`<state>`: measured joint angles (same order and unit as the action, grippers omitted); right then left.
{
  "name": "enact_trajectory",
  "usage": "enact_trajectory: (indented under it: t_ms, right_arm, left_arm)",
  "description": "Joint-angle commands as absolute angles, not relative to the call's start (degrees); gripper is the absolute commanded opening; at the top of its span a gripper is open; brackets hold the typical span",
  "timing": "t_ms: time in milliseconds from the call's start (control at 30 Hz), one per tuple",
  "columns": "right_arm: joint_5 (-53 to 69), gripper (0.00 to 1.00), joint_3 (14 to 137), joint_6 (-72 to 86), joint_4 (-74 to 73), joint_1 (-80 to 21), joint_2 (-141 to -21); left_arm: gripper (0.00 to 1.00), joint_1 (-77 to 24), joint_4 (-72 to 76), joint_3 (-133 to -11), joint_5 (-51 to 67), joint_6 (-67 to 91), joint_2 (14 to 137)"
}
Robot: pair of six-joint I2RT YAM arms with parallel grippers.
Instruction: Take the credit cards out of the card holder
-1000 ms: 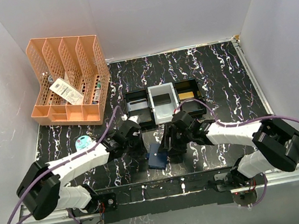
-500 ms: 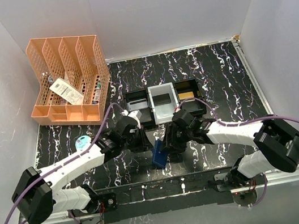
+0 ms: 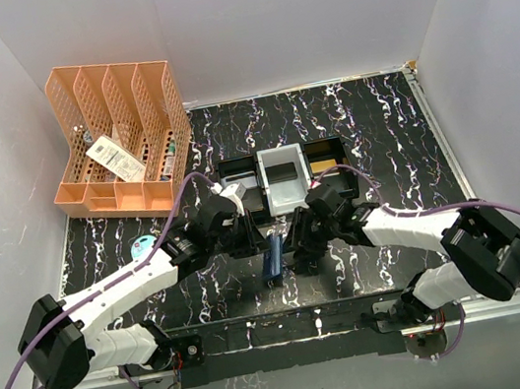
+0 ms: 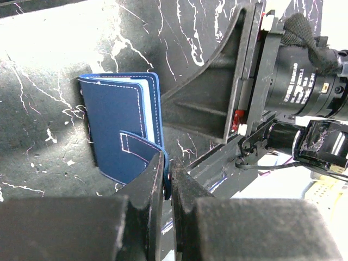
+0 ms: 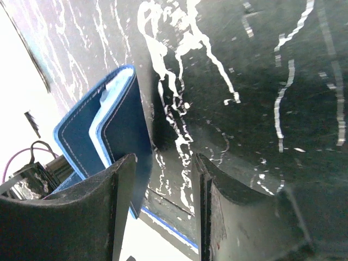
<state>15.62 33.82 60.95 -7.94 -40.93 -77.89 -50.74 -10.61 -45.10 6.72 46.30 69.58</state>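
The card holder (image 3: 273,257), a navy-blue bifold wallet, stands on edge on the black marbled table between my two grippers. My left gripper (image 3: 251,243) is shut on the wallet's strap tab. In the left wrist view the tab edge is pinched between the fingertips of the gripper (image 4: 167,166), and the closed wallet (image 4: 119,114) rises beyond them. My right gripper (image 3: 296,246) is open. In the right wrist view the wallet (image 5: 124,128) leans by the left finger, and bare table shows in the gap of the gripper (image 5: 163,166). No credit cards show; only pale layers between the covers.
Three small trays, black, grey (image 3: 284,175) and dark, stand just behind the grippers. An orange file organiser (image 3: 121,138) is at the back left. A pale blue oval case (image 3: 145,246) lies behind my left arm. The right arm's wrist (image 4: 304,81) is close by the wallet.
The wallet lay flat near the front edge; now it stands on edge, a little farther back. My left gripper, already shut on its strap tab, moved up and a little right. The right gripper shifted slightly.
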Motion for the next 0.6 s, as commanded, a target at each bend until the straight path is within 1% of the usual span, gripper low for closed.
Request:
enact_trajectory:
  t_ms: [0, 200, 333, 433, 467, 567]
  right_arm:
    - [15.32, 0.44, 32.78, 60.03, -7.17, -38.03, -74.55]
    - [11.05, 0.49, 31.84, 60.13, -10.63, -35.71, -69.37]
    - [8.87, 0.54, 31.90, 60.10, -12.33, -35.08, -66.42]
    - [9.05, 0.56, 31.69, 60.02, -10.93, -35.07, -64.06]
    - [9.25, 0.58, 31.46, 60.12, -10.22, -35.07, -63.33]
    - [8.80, 0.68, 30.09, 63.58, -7.63, -35.01, -60.92]
  left_arm:
    - [0.00, -51.15, -8.67, -45.65, 8.20, 47.40, 68.71]
    - [0.00, -51.27, -9.71, -45.34, 5.95, 48.03, 68.24]
    - [0.00, -51.29, -14.86, -45.70, 1.40, 47.90, 68.34]
    - [0.00, -51.29, -19.06, -45.01, -2.24, 48.51, 67.80]
    - [0.00, -51.25, -19.82, -44.24, -2.89, 49.01, 67.23]
    - [0.00, -51.26, -20.43, -40.81, -4.01, 51.25, 64.53]
